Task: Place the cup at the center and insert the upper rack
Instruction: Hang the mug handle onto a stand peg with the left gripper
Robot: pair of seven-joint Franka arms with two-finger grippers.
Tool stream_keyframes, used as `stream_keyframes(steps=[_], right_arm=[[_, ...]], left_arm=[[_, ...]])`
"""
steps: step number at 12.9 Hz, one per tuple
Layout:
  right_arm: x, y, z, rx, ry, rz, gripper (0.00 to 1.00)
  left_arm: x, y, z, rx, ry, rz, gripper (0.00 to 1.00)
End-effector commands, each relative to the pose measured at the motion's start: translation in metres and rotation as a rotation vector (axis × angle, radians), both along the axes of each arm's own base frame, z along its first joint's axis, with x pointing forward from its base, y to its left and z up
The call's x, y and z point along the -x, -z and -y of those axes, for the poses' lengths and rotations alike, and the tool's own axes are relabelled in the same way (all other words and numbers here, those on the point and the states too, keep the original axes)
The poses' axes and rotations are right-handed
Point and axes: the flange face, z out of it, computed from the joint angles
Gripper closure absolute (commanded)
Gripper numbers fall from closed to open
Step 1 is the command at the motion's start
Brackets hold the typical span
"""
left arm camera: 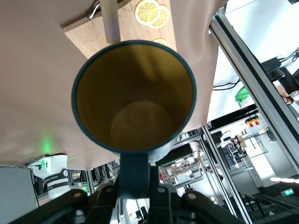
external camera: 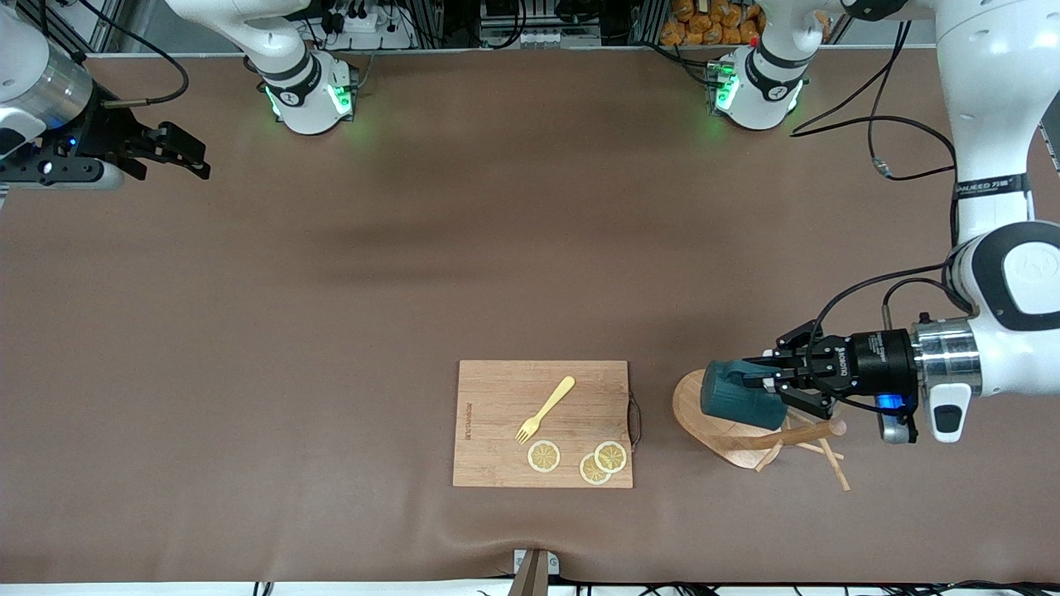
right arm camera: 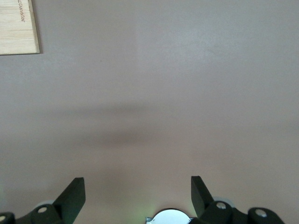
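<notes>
Left wrist view alone shows the cup's [left arm camera: 134, 93] yellow interior.

A wooden cutting board [external camera: 542, 423] carries a yellow fork [external camera: 546, 409] and three lemon slices [external camera: 544, 456].

Upper rack [external camera: 729, 430] post base hidden, perhaps by cup [external camera: 739, 396].

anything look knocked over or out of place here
No: the mug tree stands upright beside the cutting board, toward the left arm's end, post and pegs up off the table. The left gripper holds the cup by its handle over it. The right gripper waits open.
</notes>
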Motion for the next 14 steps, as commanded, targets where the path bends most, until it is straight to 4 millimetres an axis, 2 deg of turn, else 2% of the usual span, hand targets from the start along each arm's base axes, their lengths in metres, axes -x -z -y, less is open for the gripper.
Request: stream_keyframes(steps=[1, 9, 11, 12, 14], right_arm=[[0.009, -0.004, 0.003, 0.014, 0.003, 0.002, 0.0], [0.008, -0.003, 0.0, 0.015, 0.0, 0.004, 0.0], [0.009, -0.004, 0.001, 0.021, -0.001, 0.004, 0.0], [0.009, -0.004, 0.001, 0.021, -0.001, 0.005, 0.0], [0.009, -0.004, 0.003, 0.021, 0.001, 0.002, 0.0]], left_arm=[[-0.005, 0.011, -0.013, 0.075, -0.01, 0.002, 1.0], [-0.004, 0.046, -0.073, 0.24, 0.013, -0.002, 1.0], [-0.003, 0.055, -0.075, 0.249, 0.032, 0.022, 1.0], [-0.004, 0.06, -0.084, 0.251, 0.027, 0.032, 1.0], [-0.005, 0.067, -0.089, 0.274, 0.016, 0.041, 1.0]])
